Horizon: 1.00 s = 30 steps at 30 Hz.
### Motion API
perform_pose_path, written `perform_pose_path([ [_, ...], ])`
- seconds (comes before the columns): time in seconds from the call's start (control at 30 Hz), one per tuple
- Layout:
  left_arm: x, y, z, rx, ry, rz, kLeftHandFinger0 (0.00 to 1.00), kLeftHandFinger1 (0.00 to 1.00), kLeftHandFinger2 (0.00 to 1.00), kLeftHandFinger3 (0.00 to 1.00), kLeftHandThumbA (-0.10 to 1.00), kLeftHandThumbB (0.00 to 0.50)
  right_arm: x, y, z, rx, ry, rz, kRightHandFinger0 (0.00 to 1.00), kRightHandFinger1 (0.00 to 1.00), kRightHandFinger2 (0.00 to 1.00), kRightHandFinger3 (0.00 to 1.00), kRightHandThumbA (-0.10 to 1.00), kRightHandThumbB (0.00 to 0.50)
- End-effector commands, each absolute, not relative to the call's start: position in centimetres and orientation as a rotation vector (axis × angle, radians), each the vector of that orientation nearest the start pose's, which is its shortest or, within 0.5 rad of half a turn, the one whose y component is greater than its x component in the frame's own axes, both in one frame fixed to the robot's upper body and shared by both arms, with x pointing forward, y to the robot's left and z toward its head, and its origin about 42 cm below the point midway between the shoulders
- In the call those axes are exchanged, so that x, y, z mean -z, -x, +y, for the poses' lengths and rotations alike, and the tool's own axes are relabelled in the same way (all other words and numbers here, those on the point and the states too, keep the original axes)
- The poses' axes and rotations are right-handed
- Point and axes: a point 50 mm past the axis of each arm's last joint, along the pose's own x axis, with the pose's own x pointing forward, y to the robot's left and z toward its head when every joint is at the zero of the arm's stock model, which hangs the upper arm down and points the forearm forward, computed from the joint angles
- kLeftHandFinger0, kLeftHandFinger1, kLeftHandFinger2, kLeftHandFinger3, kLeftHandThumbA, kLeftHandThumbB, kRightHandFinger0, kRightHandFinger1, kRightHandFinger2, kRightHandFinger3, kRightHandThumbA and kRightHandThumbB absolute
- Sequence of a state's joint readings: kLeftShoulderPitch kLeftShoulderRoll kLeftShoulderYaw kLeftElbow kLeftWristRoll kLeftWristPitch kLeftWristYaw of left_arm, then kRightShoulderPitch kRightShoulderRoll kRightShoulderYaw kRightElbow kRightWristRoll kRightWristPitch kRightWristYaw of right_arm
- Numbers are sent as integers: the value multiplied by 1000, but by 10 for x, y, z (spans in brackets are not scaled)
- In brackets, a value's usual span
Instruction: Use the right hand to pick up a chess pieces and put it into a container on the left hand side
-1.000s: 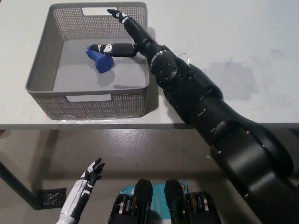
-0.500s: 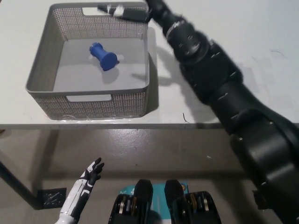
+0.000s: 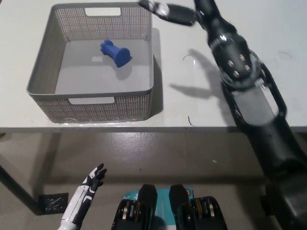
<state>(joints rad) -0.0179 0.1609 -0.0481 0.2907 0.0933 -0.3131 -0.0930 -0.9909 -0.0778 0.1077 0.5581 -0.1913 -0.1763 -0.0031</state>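
Observation:
A blue chess piece (image 3: 116, 52) lies on its side on the floor of the grey mesh basket (image 3: 45, 72), which sits at the left of the white table. My black right hand (image 3: 175, 12) hovers open above the table near the basket's far right corner, at the picture's top edge, holding nothing. Its arm stretches down the right side of the picture. My white left hand (image 3: 85, 195) rests low at the lower left, below the table's front edge, fingers spread.
The white table (image 3: 201, 96) extends to the right of the basket, with its front edge running across the middle of the picture. Below lies a grey floor (image 3: 158, 158).
My right hand has let go of the blue piece and lifted out of the basket, moving up and to the right. The piece rolled slightly and stays in the basket.

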Motion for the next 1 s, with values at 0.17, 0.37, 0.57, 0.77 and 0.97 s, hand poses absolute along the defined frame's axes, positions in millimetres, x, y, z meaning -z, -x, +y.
perform_pose_path([
  [0.17,-53,-274,275,166,-282,-52,1000,1000,1000,1000,1000,188,-352,-392,-217,-83,185,-887,1000,1000,1000,1000,1000,348],
  [0.37,-52,-278,275,160,-268,-48,1000,1000,1000,1000,1000,186,-272,-365,-224,-44,149,-711,1000,1000,1000,1000,1000,346],
  [0.57,-53,-278,277,144,-248,-59,1000,1000,1000,1000,1000,178,-192,-343,-217,-71,110,-511,1000,1000,1000,1000,1000,329],
  [0.77,-50,-275,279,132,-235,-51,1000,1000,1000,1000,1000,162,-107,-307,-205,-89,24,-270,1000,1000,1000,1000,1000,333],
  [0.97,-48,-269,284,103,-242,-50,1000,1000,1000,1000,1000,165,-73,-269,-213,-86,27,-176,1000,1000,1000,1000,1000,266],
])
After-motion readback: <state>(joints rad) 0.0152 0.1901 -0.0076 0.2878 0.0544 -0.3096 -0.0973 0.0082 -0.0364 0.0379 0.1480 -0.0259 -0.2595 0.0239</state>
